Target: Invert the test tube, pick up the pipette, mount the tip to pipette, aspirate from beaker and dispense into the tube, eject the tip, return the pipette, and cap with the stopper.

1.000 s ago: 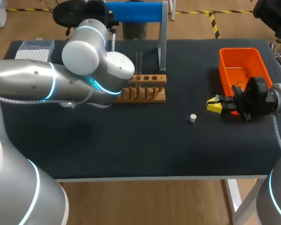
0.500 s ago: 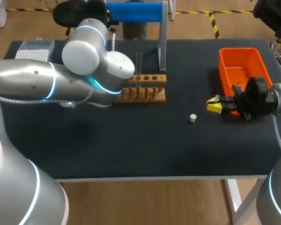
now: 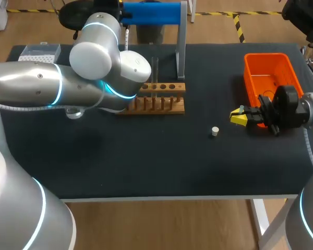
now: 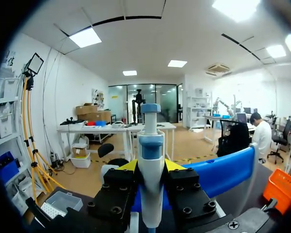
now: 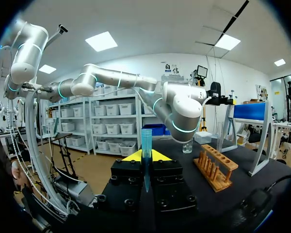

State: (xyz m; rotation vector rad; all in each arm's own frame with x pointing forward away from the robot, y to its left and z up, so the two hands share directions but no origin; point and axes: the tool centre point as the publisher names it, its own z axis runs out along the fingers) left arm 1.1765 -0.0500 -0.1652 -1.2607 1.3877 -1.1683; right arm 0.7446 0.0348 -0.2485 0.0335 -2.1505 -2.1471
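In the left wrist view my left gripper (image 4: 150, 167) is shut on the white and blue pipette (image 4: 151, 145), which stands upright between its fingers. The blue pipette stand (image 3: 148, 13) is just beside it. In the head view my left arm (image 3: 68, 86) covers that gripper. My right gripper (image 3: 239, 117) hovers beside the orange bin (image 3: 268, 78), shut on a translucent blue pipette tip (image 5: 146, 141). The wooden rack (image 3: 161, 98) holds a clear test tube (image 3: 155, 70) upright. A white stopper (image 3: 215, 131) lies on the mat. The beaker (image 5: 186, 145) stands to the left of the rack.
A tip box (image 3: 39, 52) sits at the back left corner. The stand's metal post (image 3: 181, 47) rises right behind the rack. The orange bin is against the right edge. Open mat lies between the stopper and the front edge.
My left arm has shifted slightly toward the back of the table, its elbow and wrist a little higher in the view. The right arm, stopper and rack have not moved.
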